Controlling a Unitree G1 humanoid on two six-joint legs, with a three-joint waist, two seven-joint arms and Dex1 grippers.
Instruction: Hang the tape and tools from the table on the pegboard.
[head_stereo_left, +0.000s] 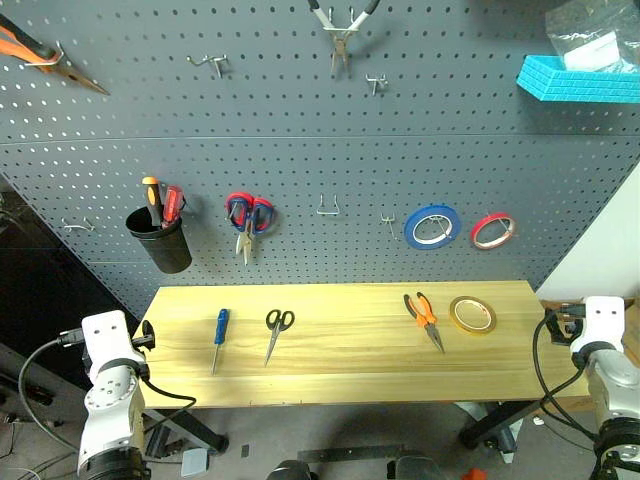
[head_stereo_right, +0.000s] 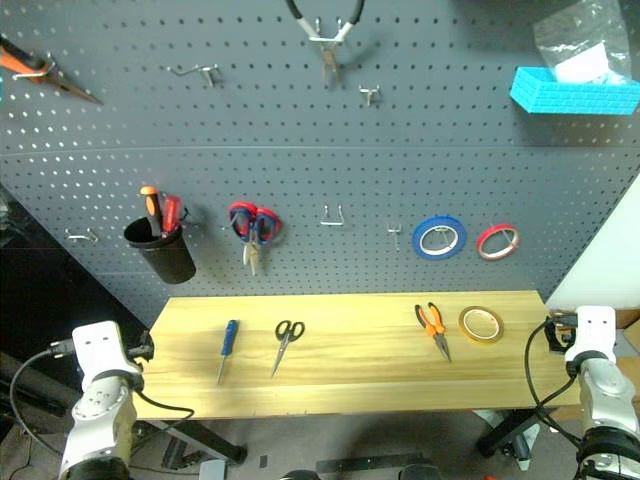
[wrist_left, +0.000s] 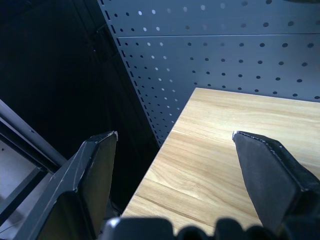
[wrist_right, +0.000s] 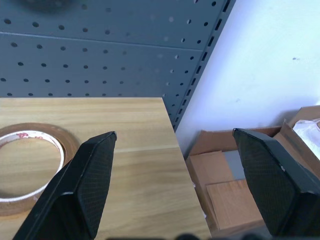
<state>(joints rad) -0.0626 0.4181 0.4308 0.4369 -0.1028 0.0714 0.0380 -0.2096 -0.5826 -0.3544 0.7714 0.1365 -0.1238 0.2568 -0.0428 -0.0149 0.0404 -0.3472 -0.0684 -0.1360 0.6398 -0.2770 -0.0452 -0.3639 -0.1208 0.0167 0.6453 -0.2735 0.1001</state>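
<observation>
Both grippers, left gripper (wrist_left: 170, 145) and right gripper (wrist_right: 172, 145), hang spread wide and empty, so grabbing the tape (head_stereo_left: 472, 314) (flat, right of the pliers (head_stereo_left: 424, 318)) is possible.

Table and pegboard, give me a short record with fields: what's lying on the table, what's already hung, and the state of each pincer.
table: light wooden top, four items lying flat
items, robot's left to right: blue-handle screwdriver; black-handle scissors; orange-and-black pliers; yellow-tan tape
pegboard: dark grey, several bare hooks
already hung: blue tape ring; red tape ring; red-and-blue scissors; black cup with screwdrivers
left pincer: open, empty, at the table's left end
right pincer: open, empty, beside the tape
</observation>
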